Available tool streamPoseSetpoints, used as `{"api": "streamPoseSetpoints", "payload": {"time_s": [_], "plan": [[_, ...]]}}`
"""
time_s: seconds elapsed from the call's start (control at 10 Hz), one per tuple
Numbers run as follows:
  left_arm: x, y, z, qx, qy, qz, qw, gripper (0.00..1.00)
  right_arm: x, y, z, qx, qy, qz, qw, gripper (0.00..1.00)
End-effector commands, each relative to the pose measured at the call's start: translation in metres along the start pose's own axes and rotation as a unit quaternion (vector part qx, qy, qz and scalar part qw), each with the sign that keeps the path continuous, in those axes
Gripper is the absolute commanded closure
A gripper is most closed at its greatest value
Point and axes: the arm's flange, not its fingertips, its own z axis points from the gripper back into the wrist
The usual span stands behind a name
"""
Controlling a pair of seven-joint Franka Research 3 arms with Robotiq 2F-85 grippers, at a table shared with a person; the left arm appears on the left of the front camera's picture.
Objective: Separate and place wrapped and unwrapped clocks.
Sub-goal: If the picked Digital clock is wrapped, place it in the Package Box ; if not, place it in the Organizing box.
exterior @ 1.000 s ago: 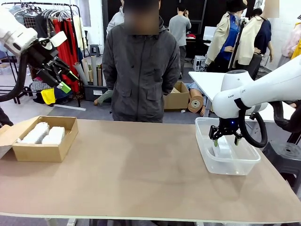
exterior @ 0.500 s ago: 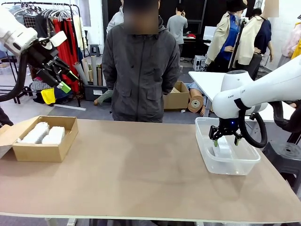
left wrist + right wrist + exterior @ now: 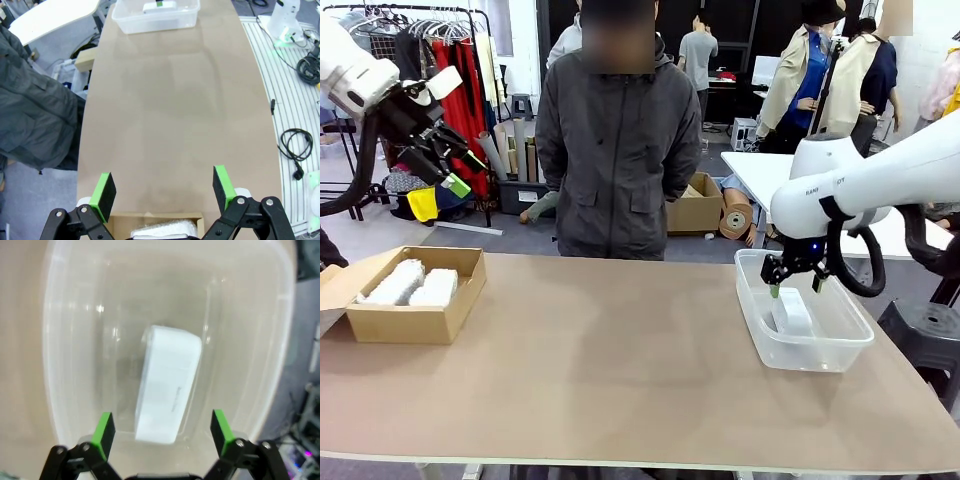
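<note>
Table (image 3: 620, 370): long tan top. A person in a dark grey jacket (image 3: 617, 140) stands at the far edge, arms down, hands out of sight.

Right arm (image 3: 880, 175): white, reaches in from the right and bends down over the clear plastic tub (image 3: 757, 335) near the table's right end. Left arm (image 3: 355, 70): raised high at upper left, above and behind the box, well clear of the table.

Cardboard box (image 3: 405, 320): open, brown, at the table's left end, one flap folded out to the left. Inside, two wrapped clocks (image 3: 415, 283) lie side by side, touching, white under crinkly plastic. Left wrist view catches the top of one wrapped lump at its bottom edge, inside the box rim.

Tub: clear, rectangular, standing upright. Unwrapped clock (image 3: 167, 382): bare white, rounded rectangle, lying flat on the tub floor, roughly centred, faint grey print on its upper face. Front view shows it low in the tub (image 3: 792, 312).

Right gripper (image 3: 161, 429): just above the tub, jaws spread wide, released, nothing between the green pads (image 3: 103, 432); the clock lies below, untouched. Front view places it over the tub's middle.

Left gripper (image 3: 164, 192): jaws parted wide, empty, pointing down the table's length with the box directly beneath.
</note>
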Motion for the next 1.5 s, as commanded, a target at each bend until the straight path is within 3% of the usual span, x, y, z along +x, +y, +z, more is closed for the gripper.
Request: {"api": "streamPoseSetpoints", "payload": {"time_s": [0.0,0.2,0.5,0.8,0.9,1.0,1.2,1.4], "plan": [[-0.002,-0.002,0.002,-0.003,0.003,-0.008,1.000,0.00,0.001,0.000,0.034,0.052,0.023,0.109,0.992,0.00],[-0.002,-0.002,0.002,-0.003,0.003,-0.008,1.000,0.00,-0.005,0.007,0.065,0.098,0.034,0.219,0.970,0.00],[-0.002,-0.002,0.002,-0.003,0.003,-0.008,1.000,0.00,-0.010,0.017,0.096,0.190,0.042,0.336,0.921,0.00],[-0.002,-0.002,0.002,-0.003,0.003,-0.008,1.000,0.00,-0.005,0.014,0.120,0.275,0.015,0.455,0.847,0.00],[-0.002,-0.002,0.002,-0.003,0.003,-0.008,1.000,0.00,-0.002,0.010,0.131,0.300,-0.013,0.477,0.826,0.00],[-0.002,-0.002,0.002,-0.003,0.003,-0.008,1.000,0.00,-0.003,0.009,0.137,0.317,-0.075,0.475,0.817,0.00],[-0.002,-0.002,0.002,-0.003,0.003,-0.008,1.000,0.00,-0.002,0.006,0.147,0.373,-0.168,0.470,0.782,0.00],[-0.002,-0.002,0.002,-0.003,0.003,-0.008,1.000,0.00,0.011,-0.010,0.150,0.420,-0.193,0.470,0.752,0.00]]}}
